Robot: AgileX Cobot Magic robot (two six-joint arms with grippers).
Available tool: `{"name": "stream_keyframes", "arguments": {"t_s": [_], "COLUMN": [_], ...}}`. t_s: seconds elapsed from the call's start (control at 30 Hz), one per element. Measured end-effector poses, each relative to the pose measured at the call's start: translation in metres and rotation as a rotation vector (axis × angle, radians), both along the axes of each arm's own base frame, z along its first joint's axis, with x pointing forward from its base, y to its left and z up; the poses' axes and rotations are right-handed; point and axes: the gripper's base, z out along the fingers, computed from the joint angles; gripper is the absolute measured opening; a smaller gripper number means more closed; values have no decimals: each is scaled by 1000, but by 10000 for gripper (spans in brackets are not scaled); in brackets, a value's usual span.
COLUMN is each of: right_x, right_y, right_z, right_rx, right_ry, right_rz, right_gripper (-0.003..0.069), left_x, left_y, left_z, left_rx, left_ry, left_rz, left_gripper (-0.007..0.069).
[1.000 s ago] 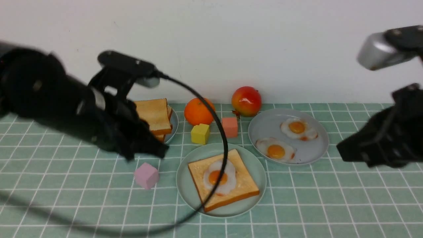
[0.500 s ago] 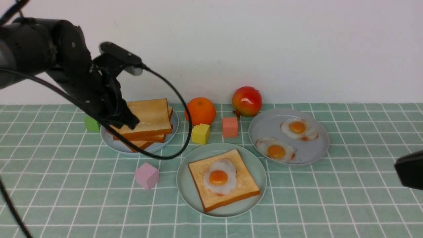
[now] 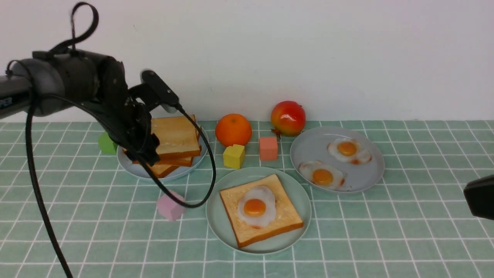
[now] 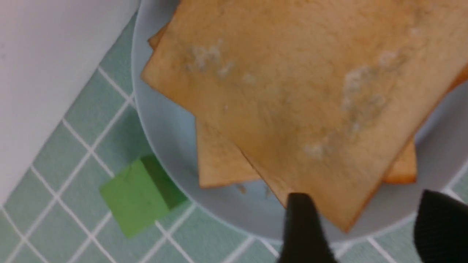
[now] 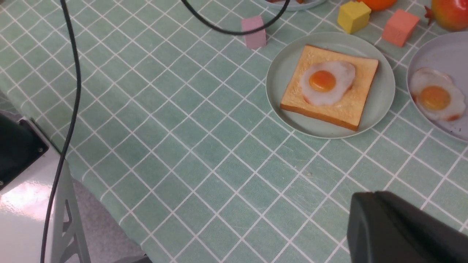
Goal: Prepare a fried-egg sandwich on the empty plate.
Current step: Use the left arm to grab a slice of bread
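The mint-green plate (image 3: 216, 216) carries one toast slice (image 3: 285, 220) topped with a fried egg (image 3: 255, 207); the right wrist view shows the same plate (image 5: 384, 91), toast (image 5: 351, 106) and egg (image 5: 323, 82). A stack of plain toast slices (image 3: 175, 137) lies on a grey-blue plate (image 3: 129, 166) at the back left. My left gripper (image 3: 148, 154) hovers over that stack's near-left corner, open. In its wrist view the top slice (image 4: 292, 84) has a corner between the fingers of the left gripper (image 4: 365, 204). My right gripper (image 3: 478, 199) is shut and empty at the right edge, also seen as the right gripper (image 5: 369, 197).
A second grey-blue plate (image 3: 308, 148) at the right holds two fried eggs. An orange (image 3: 233, 129), a red fruit (image 3: 288, 117), a yellow cube (image 3: 234, 156) and a salmon cube (image 3: 268, 148) sit behind the mint plate. Nearby lie a pink cube (image 3: 170, 206), a green cube (image 3: 106, 143) and the left arm's hanging cable (image 3: 208, 166).
My left arm has moved back and down at the toast stack, and its jaws have opened. My right arm has withdrawn to the right edge.
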Motion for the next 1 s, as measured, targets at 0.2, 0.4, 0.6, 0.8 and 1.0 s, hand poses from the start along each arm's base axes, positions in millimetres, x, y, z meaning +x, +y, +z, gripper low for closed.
{"name": "stream_keyframes", "arguments": {"t_s": [0.2, 0.4, 0.6, 0.8, 1.0], "right_x": [0, -1, -2, -3, -4], "right_y": [1, 3, 4, 6, 7], "right_z": [1, 3, 3, 4, 4], "right_rx": [12, 52, 65, 83, 105], "right_ry": [-5, 9, 17, 28, 41], "right_rz": [0, 12, 18, 27, 37], "right_gripper": [13, 14, 16, 22, 22], "left_x": [8, 14, 16, 15, 11], "left_y": [-1, -2, -2, -4, -3], "left_z": [-12, -27, -30, -28, -14], "left_rx": [30, 77, 96, 102, 104], "left_ry": [-30, -36, -37, -22, -25], "left_rz": [-52, -119, -144, -151, -147], "left_gripper": [465, 414, 329, 129, 104]}}
